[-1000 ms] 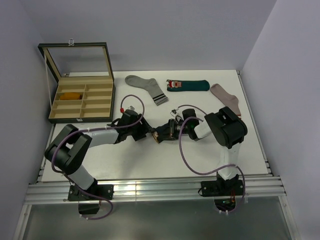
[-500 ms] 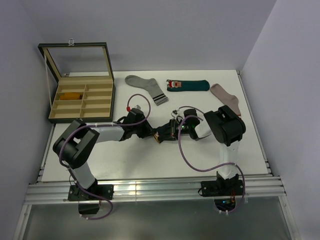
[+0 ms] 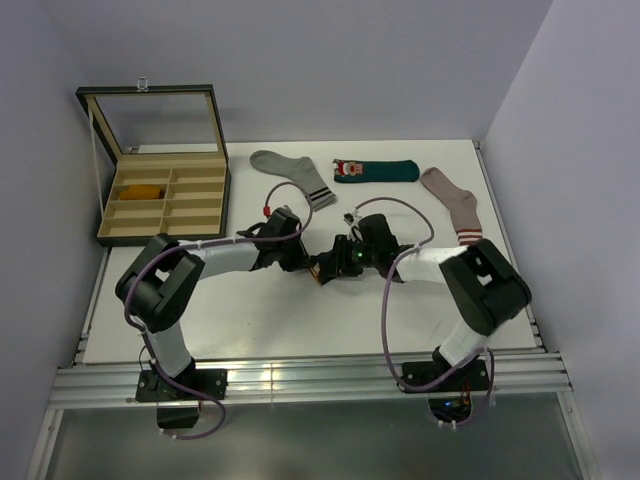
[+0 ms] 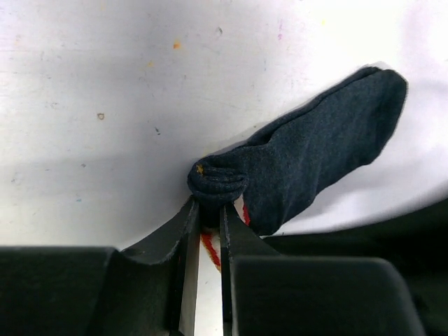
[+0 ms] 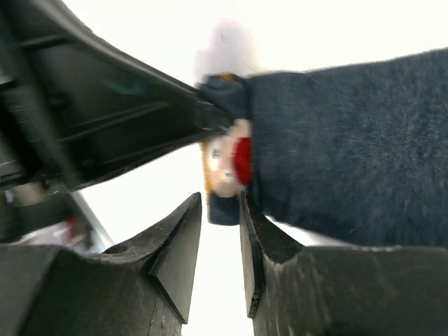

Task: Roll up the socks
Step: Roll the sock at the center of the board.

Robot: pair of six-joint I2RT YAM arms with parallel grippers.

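Observation:
The navy sock (image 4: 315,154) lies on the white table between my two grippers, partly rolled at one end. My left gripper (image 4: 208,206) is shut on that rolled end, and a red-and-white bit of the figure shows between the fingers. My right gripper (image 5: 220,203) stands open, its jaws parted, with the sock's figure end (image 5: 227,164) just past the fingertips and not pinched. From above, the left gripper (image 3: 303,262) and right gripper (image 3: 338,262) meet at the navy sock (image 3: 322,268). The teal sock (image 3: 375,171) lies flat at the back. The mustard sock (image 3: 145,190) sits in the box.
An open wooden compartment box (image 3: 165,215) with its glass lid raised stands at the back left. A grey striped sock (image 3: 293,175) lies next to the teal one. A pinkish-beige sock (image 3: 455,205) lies at the back right. Purple cables loop over both arms.
My left gripper has closed on the rolled end of the navy sock. My right gripper has opened off the sock, and its arm has stretched out with the elbow swinging right.

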